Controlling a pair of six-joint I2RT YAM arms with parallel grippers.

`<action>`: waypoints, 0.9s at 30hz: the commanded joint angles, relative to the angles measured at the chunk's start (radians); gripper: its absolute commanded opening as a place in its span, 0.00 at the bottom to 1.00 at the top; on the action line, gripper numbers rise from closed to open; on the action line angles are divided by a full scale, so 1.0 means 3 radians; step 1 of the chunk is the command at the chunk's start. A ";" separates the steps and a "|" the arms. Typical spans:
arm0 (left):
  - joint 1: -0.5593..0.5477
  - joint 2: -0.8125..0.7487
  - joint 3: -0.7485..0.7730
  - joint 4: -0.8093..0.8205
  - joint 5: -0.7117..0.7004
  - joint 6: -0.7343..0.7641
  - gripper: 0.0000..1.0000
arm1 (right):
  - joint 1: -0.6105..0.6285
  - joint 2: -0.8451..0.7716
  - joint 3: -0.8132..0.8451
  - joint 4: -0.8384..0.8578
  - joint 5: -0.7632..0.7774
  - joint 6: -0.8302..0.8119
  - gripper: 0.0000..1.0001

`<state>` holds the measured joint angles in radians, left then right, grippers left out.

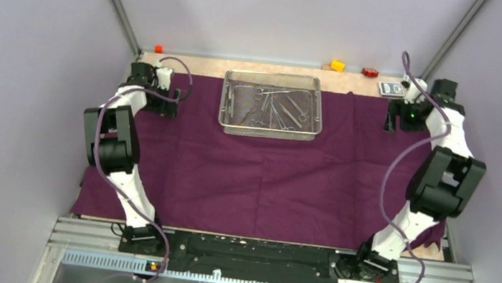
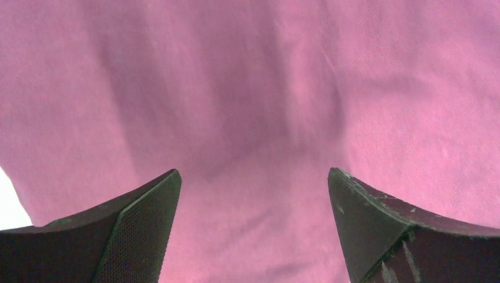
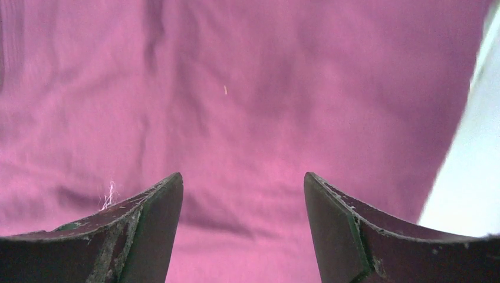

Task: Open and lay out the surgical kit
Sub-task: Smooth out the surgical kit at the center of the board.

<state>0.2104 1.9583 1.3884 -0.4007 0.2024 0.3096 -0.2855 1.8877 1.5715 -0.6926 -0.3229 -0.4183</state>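
Left gripper and right gripper gape wide over cloth wrap; clamps in tray blur together.

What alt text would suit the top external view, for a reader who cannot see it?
A dark purple cloth lies spread over the table, with a steel wire-mesh tray of clamps and tweezers near its far edge. The left gripper and right gripper are over the cloth's far corners, one each side of the tray.
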 commanded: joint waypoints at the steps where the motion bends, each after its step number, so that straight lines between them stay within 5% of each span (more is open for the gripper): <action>1: 0.0034 -0.0651 -0.0501 0.0165 0.0202 0.0151 0.99 | -0.0374 -0.0684 -0.0604 -0.0025 -0.0155 -0.0371 0.74; 13: 0.0040 -0.1828 -0.1634 0.0079 0.0465 0.0443 0.99 | -0.1717 -0.2104 -0.1757 -0.0829 -0.0087 -0.1766 0.76; 27: 0.0040 -0.1842 -0.1596 -0.0029 0.0740 0.0432 0.99 | -0.2848 -0.2310 -0.2062 -0.1573 0.0212 -0.3358 0.76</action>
<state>0.2184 1.4158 0.8886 -0.4137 0.3748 0.4328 -1.0874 1.2232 0.9672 -1.1217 -0.2718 -1.2644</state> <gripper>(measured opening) 0.988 0.760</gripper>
